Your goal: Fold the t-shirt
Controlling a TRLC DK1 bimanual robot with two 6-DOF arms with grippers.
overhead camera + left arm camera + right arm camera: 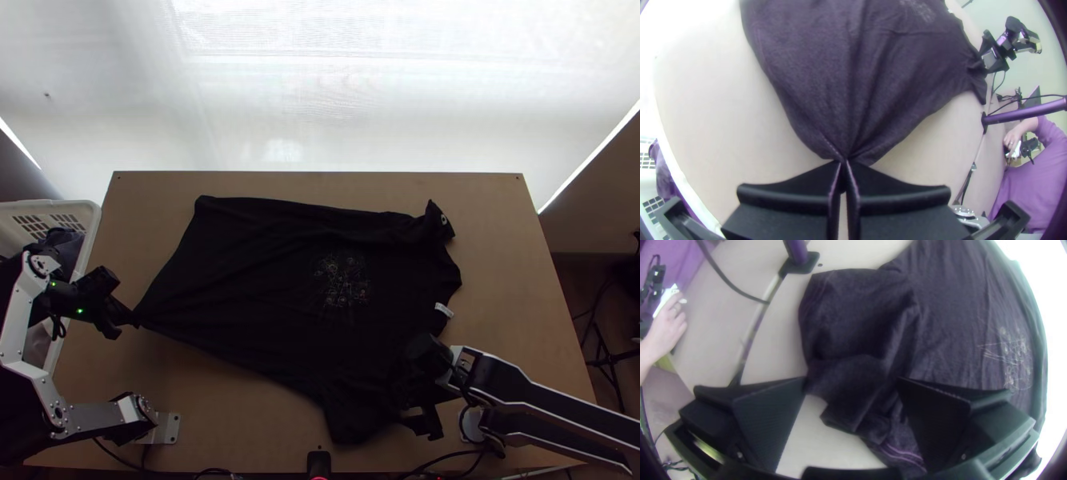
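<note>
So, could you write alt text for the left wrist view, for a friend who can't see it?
The left arm's black fingers pinch a gathered corner of a dark t-shirt, whose cloth fans out in creases across a pale table. Beyond, the right arm's fingers are at the shirt's far side.

The light wooden tabletop [512, 248] is supporting a dark t-shirt [248, 272]. The t-shirt is lying mostly spread, its printed design facing up, while one hem corner is tapering to a gathered point and the near sleeve is lying rumpled.
</note>
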